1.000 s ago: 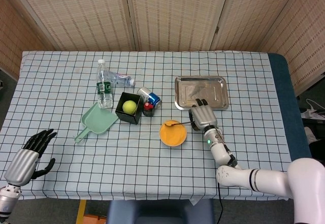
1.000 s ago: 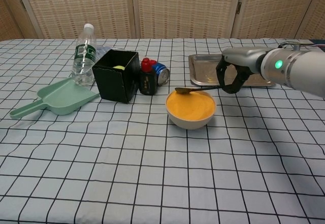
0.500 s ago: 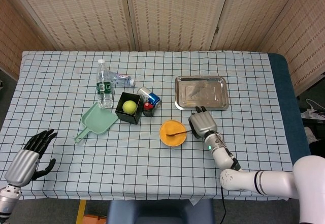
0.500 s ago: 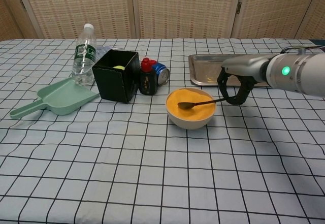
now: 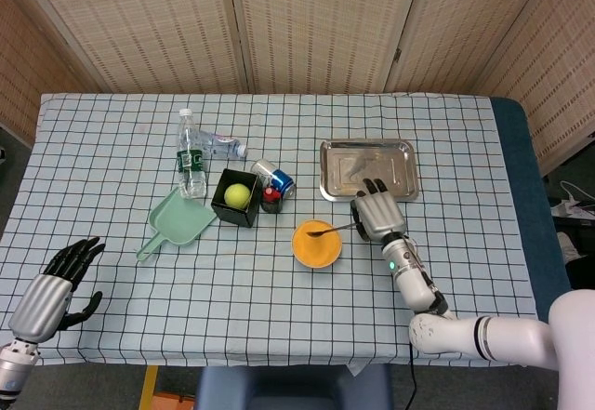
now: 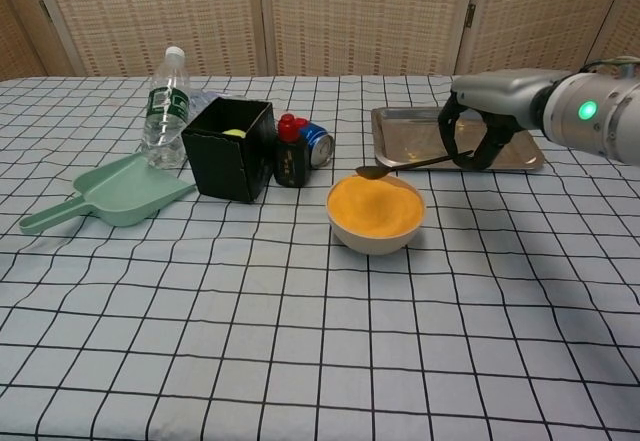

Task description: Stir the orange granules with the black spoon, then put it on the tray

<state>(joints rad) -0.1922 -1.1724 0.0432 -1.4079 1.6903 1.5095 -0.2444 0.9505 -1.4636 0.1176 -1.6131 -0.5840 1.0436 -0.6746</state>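
A white bowl of orange granules stands near the table's middle. My right hand grips the black spoon by its handle, just right of the bowl. The spoon's head hovers above the granules at the bowl's far rim, lifted clear of them. The steel tray lies just behind the hand. My left hand hovers open near the table's front left corner, seen only in the head view.
A black box holding a green ball, a water bottle, a tipped can, a small red-capped bottle and a green dustpan cluster left of the bowl.
The right hand rose and moved back toward the tray, lifting the spoon's head out of the granules to above the bowl's far rim. The left hand stayed still.
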